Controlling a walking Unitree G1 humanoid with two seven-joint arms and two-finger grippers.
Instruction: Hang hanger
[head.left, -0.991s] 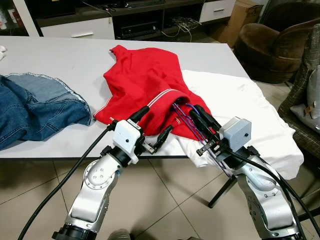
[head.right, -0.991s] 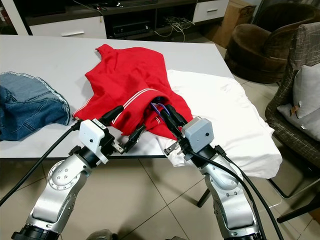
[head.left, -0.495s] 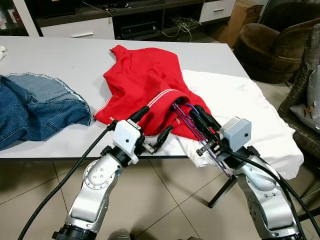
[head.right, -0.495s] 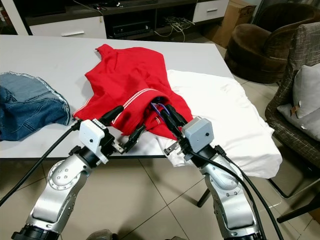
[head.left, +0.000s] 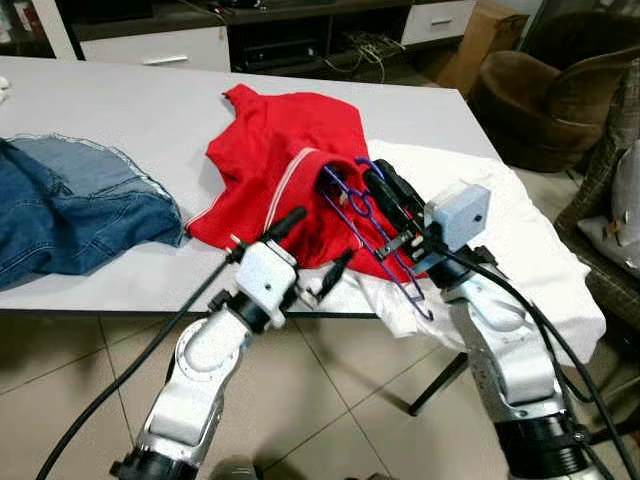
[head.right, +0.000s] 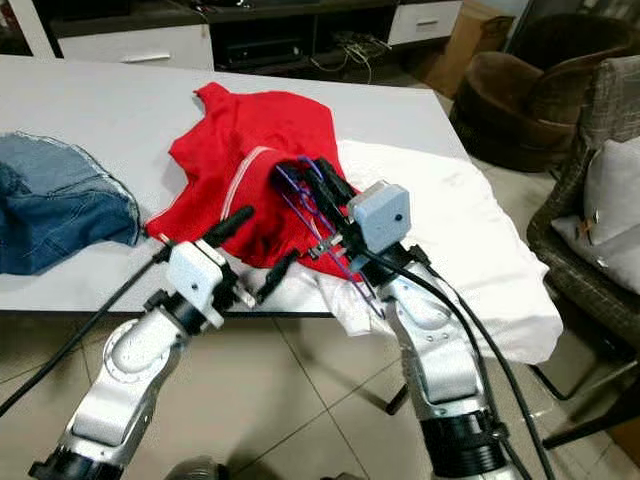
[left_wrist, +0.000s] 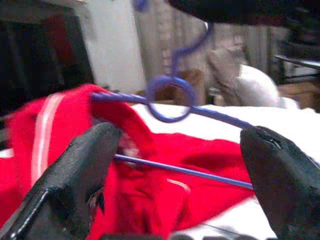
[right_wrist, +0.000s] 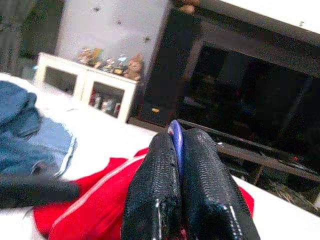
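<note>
The right gripper's (right_wrist: 181, 150) two black textured fingers (right_wrist: 152, 195) are pinching a thin purple wire hanger (right_wrist: 175, 140) above a red cloth shirt (right_wrist: 97, 207), with crumpled blue denim jeans (right_wrist: 22, 135) lying on the white table (right_wrist: 107, 137).

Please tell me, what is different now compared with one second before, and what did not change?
The right pincer, shut on the purple hanger, has lifted up and back, lifting the hanger with its end still inside the red shirt and raising the shirt's edge. The left pincer remains open beside the shirt. The jeans and white cloth lie as before on the table.
</note>
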